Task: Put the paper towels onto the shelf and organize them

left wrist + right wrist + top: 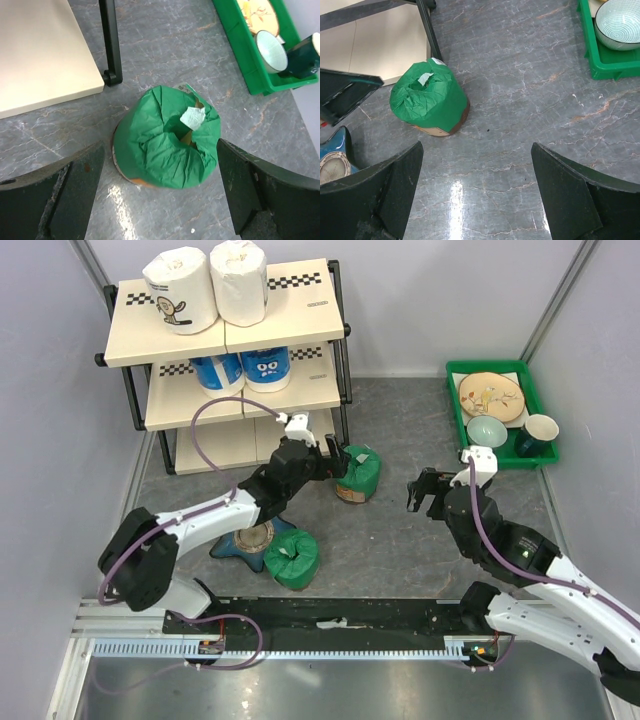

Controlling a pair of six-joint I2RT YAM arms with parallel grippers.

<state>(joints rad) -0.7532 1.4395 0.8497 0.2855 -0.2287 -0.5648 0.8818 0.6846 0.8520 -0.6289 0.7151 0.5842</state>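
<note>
Two white paper towels stand on the top board of the shelf, and two blue ones sit on the middle board. A green roll stands upright on the table by the shelf's right leg. My left gripper is open just beside it. In the left wrist view the roll sits just ahead of the gripper, between the spread fingers and not touching them. A second green roll lies near the arm bases. My right gripper is open and empty, to the right of the first roll.
A blue star-shaped dish lies next to the second green roll, under the left arm. A green tray of dishes stands at the back right. The shelf's black leg stands close behind the first green roll. Grey walls close in both sides.
</note>
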